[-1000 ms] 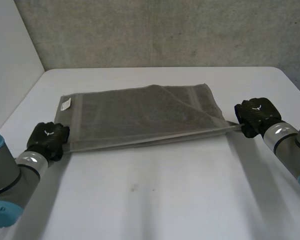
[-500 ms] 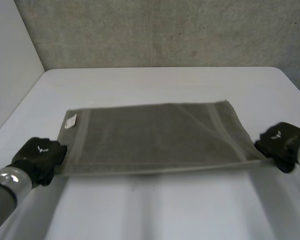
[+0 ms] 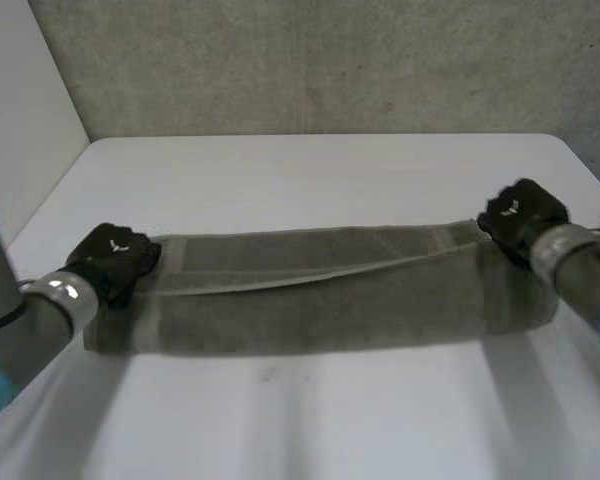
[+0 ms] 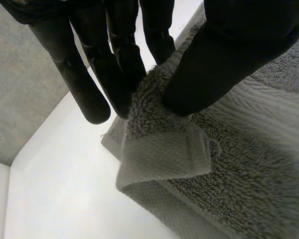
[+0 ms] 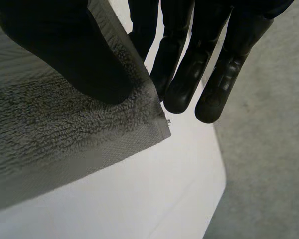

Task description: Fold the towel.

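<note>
Two pinches: left hand (image 3: 110, 262) and right hand (image 3: 520, 215) each clamp a towel (image 3: 320, 300) corner, thumb against fingers; keep edge taut, lay corners level.

In the head view the backs of the left hand (image 3: 115, 262) and the right hand (image 3: 520, 215) cover their own fingers, and both arms run off past the view's sides. The dark band below the held edge of the towel (image 3: 320, 250), toward the front edge of the table (image 3: 310, 170), is cloth, not shadow. In each wrist view the thumb is cut off at its root, the towel runs out of sight beyond its pinched corner, and that corner screens part of the fingers behind it.
</note>
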